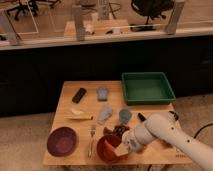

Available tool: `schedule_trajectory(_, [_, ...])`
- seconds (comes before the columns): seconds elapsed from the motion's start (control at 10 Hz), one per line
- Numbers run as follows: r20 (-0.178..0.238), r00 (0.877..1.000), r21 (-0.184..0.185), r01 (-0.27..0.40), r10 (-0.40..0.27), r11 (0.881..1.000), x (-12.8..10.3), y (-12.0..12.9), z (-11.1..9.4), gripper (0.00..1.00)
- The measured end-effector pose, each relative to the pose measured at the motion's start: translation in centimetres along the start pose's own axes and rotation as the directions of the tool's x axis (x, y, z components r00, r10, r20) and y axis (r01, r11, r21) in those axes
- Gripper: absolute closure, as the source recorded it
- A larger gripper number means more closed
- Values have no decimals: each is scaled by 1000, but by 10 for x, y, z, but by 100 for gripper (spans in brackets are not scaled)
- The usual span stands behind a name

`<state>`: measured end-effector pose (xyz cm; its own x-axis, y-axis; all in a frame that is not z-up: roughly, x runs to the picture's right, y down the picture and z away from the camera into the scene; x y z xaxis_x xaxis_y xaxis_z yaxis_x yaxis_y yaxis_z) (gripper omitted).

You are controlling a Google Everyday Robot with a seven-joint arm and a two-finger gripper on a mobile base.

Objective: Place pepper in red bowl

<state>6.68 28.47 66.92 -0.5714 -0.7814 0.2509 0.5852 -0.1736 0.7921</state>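
The red bowl (106, 148) is a small orange-red bowl near the table's front edge, right of centre. My gripper (120, 148) is at the end of the white arm (160, 134), which reaches in from the lower right. It is low over the bowl's right side and hides part of it. A pale patch shows at the gripper's tip inside the bowl. A dark red lumpy thing (119, 130), possibly the pepper, lies on the table just behind the bowl.
A wide dark maroon dish (62, 141) sits at the front left, with a fork (92, 140) between it and the bowl. A green tray (147, 88) stands at the back right. A black object (79, 95), grey-blue items (105, 114) and a pale yellowish item (79, 116) lie mid-table.
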Motion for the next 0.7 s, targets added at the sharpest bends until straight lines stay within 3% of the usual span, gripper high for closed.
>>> schedule_trajectory(0.7, [1, 1000, -3, 7, -7, 1000, -1, -4, -1, 86])
